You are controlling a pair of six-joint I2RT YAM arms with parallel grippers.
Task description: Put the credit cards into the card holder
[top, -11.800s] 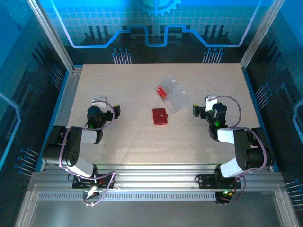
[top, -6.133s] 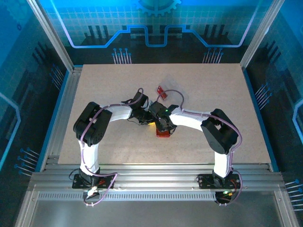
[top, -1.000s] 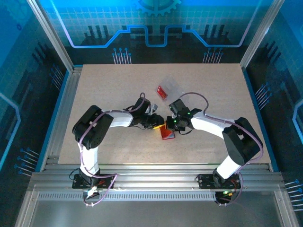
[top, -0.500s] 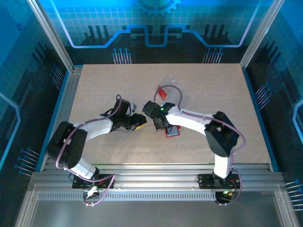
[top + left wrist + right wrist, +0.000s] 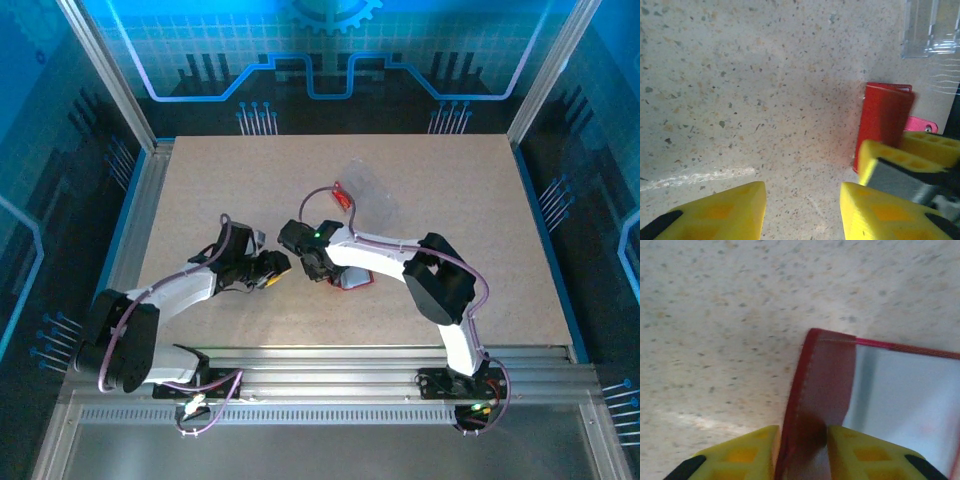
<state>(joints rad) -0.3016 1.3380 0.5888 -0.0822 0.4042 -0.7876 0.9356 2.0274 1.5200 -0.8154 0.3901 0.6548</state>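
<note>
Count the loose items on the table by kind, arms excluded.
card holder: 1
clear plastic box: 1
red card: 1, lying at the box
Total: 3

Left arm (image 5: 180, 290) and right arm (image 5: 380, 250): white links, black joints, purple cables; 2 yellow fingers (image 5: 715, 215) each, seemingly black at the base.
</note>
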